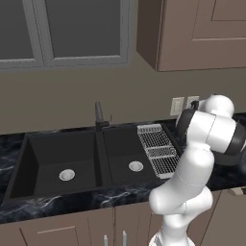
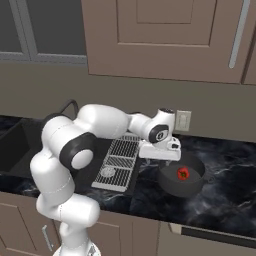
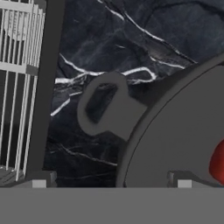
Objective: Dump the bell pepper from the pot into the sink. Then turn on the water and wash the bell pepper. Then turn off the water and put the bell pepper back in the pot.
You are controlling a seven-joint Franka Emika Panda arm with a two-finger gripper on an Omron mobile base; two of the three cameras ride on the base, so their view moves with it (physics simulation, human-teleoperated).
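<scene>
**Open gripper over the pot's handle, pepper inside**

The pot [image 2: 182, 179] sits flat on the dark marble counter [image 2: 230, 195], just to the right of the wire rack [image 2: 117, 162] and close beside the sink [image 1: 72, 158]. It is round, so it has no long axis of its own; in the hand view its loop handle [image 3: 103, 107] sticks out from the rim toward the rack [image 3: 17, 87]. The pepper [image 2: 183, 173] lies inside the pot, near the middle of its floor, red with a dark top facing upward; in the hand view a sliver of it [image 3: 218, 161] shows at the right edge.

The gripper [image 2: 161, 156] hangs above the pot's left rim, pointing down. Its jaws stand wide open and hold nothing; the fingertips [image 3: 39, 183] straddle the handle and rim from above without touching them.
</scene>
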